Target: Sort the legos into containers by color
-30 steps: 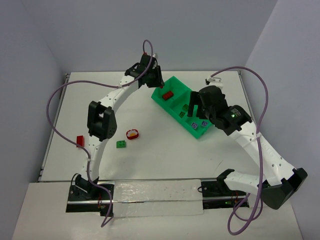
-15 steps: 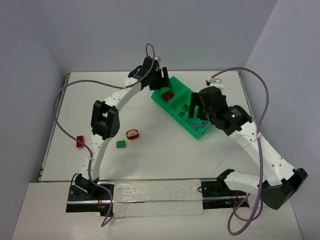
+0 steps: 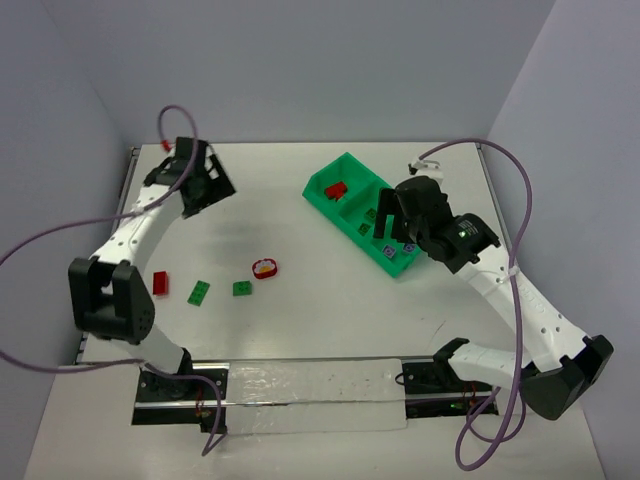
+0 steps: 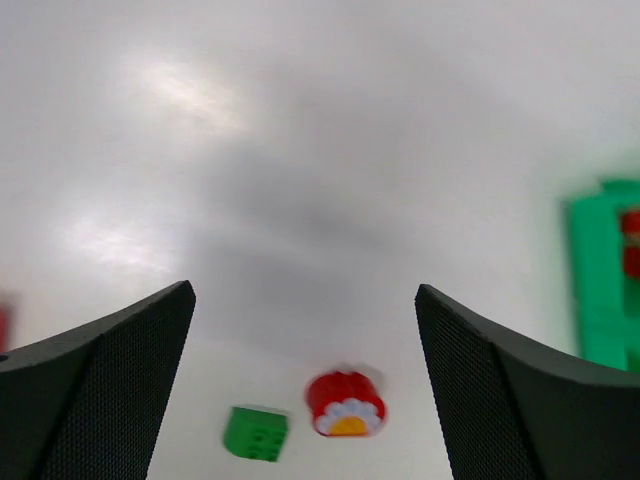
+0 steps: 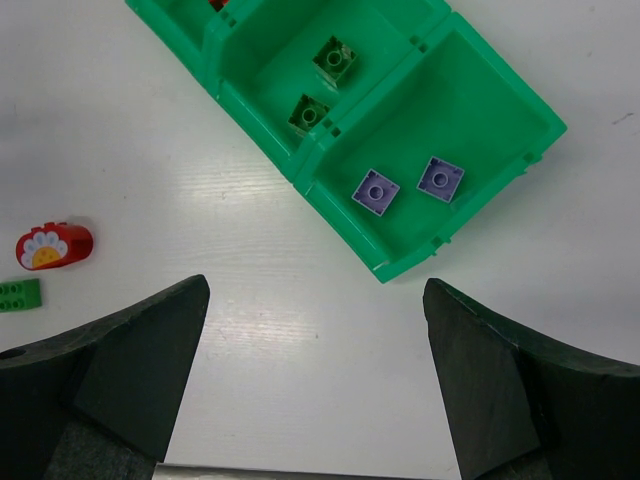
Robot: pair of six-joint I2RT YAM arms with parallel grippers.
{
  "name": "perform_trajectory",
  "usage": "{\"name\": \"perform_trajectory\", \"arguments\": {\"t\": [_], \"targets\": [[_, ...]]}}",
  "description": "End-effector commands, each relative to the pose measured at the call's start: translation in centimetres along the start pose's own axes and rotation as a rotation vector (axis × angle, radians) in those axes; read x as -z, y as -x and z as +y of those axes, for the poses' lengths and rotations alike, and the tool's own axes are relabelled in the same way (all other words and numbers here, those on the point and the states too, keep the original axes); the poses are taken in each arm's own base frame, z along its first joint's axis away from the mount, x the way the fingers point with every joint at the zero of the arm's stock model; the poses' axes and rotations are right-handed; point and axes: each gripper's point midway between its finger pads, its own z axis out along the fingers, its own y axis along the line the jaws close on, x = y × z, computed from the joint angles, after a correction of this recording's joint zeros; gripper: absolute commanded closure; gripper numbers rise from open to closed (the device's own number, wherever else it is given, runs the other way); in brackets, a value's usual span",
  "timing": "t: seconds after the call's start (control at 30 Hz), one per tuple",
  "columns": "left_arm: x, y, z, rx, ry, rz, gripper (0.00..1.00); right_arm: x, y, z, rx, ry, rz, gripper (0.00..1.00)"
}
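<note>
Jaws of both grippers stand wide apart and hold nothing. Left gripper (image 4: 305, 300): a round red piece (image 4: 345, 403) and a loose green brick (image 4: 255, 433) lie on the table (image 4: 300, 150) between its fingers, with the tray (image 4: 590, 290) beyond the right finger. Right gripper (image 5: 315, 290): just ahead of its fingers, the tray's nearest compartment holds 2 purple bricks (image 5: 376, 190), the middle compartment holds 2 green bricks (image 5: 334, 60), and the farthest holds red bricks (image 3: 336, 189).
</note>
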Motion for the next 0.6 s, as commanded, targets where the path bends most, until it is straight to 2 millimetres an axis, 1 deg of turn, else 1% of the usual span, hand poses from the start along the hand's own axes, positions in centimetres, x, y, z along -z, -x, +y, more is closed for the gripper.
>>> {"name": "perform_trajectory", "arguments": {"t": [0.0,0.03,0.07,0.13,0.17,0.2,0.3,0.37,0.5,0.57], "targets": [[1.7,-2.8,11.0,0.184,0.3,0.032,0.01,-0.1,0.8,0.6,-0.011,0.04,-0.045,0.05],[2.1,-3.5,12.6,0.225,0.336,0.038,0.01,-0.2,0.7,0.7,-0.01,0.043,-0.042,0.05],[2.8,-3.2,13.9,0.278,0.354,0.019,0.01,-0.2,0.7,0.8,-0.011,0.05,-0.042,0.05],[3.3,-3.4,15.5,0.333,0.387,0.015,0.01,-0.3,0.7,1.0,-0.012,0.059,-0.041,0.05],[3.4,-3.9,17.6,0.388,0.428,0.036,0.01,-0.3,0.6,1.0,-0.011,0.063,-0.042,0.05],[3.3,-4.5,18.9,0.434,0.439,0.063,0.01,-0.3,0.8,1.1,-0.011,0.068,-0.046,0.05],[2.7,-5.7,20.7,0.502,0.442,0.112,0.01,-0.3,0.9,1.2,-0.008,0.071,-0.049,0.05],[2.5,-6.3,21.4,0.523,0.452,0.127,0.01,-0.3,0.8,1.1,-0.005,0.069,-0.048,0.05],[2.4,-6.7,22.3,0.548,0.473,0.128,0.01,-0.4,0.7,1.1,-0.006,0.068,-0.047,0.05],[2.0,-7.1,23.2,0.564,0.504,0.137,0.01,-0.5,0.6,1.1,-0.002,0.069,-0.043,0.05]]}}
